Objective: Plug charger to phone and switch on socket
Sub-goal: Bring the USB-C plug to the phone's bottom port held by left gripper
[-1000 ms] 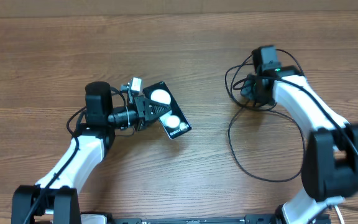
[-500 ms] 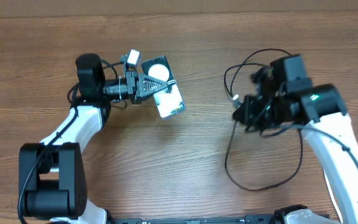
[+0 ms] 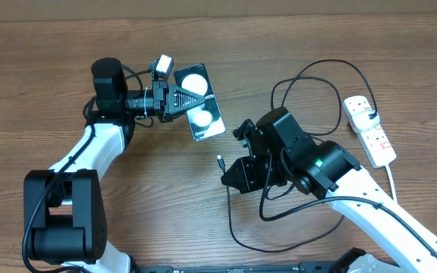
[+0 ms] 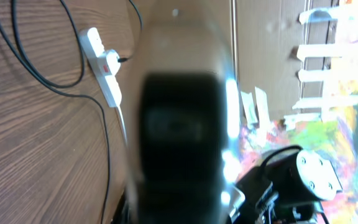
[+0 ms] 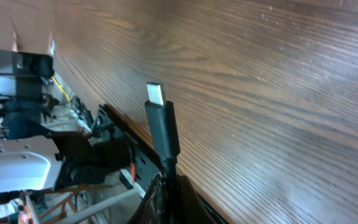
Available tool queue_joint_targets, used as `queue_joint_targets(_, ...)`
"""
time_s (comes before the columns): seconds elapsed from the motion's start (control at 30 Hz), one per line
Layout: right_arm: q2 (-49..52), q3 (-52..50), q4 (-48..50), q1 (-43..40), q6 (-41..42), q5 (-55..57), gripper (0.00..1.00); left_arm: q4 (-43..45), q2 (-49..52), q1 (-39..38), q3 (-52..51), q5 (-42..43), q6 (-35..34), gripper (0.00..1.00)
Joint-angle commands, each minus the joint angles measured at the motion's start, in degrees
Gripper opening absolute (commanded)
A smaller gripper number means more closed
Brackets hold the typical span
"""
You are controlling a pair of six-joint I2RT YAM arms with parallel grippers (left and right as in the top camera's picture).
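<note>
Glossy black phone point(image 3: 201, 114), two white glares, sat clamped in left tool point(image 3: 189, 105). Right tool point(image 3: 230, 174) pinched charger point(image 5: 164, 138) just behind its plug tip point(image 5: 155, 93). Open table point(image 3: 165, 201) lay between them.

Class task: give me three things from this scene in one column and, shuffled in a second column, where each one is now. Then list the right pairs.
Things
1. phone
2. charger plug tip
3. power strip

Places
A. lying on the table, right side
B. held in the left claw
C. held in the right claw

Pairs: 1-B, 2-C, 3-A
</note>
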Motion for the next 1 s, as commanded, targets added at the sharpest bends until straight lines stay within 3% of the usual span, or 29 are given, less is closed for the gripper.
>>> queue_joint_targets(0.0,-1.09,-0.52,1.81,-0.04,2.34,-1.86,0.04,1.92,0.02,-0.17,1.84,4.79,-0.31,0.04)
queue_joint_targets(0.57,2.25,-0.52,9.81,-0.04,6.10,-1.66,0.04,2.43,0.02,-1.97,1.84,4.74,-0.52,0.04)
queue_joint_targets(0.97,2.25,-0.52,9.68,-1.14,7.74,-1.62,0.04,2.45,0.02,-1.90,1.84,4.74,-1.44,0.04)
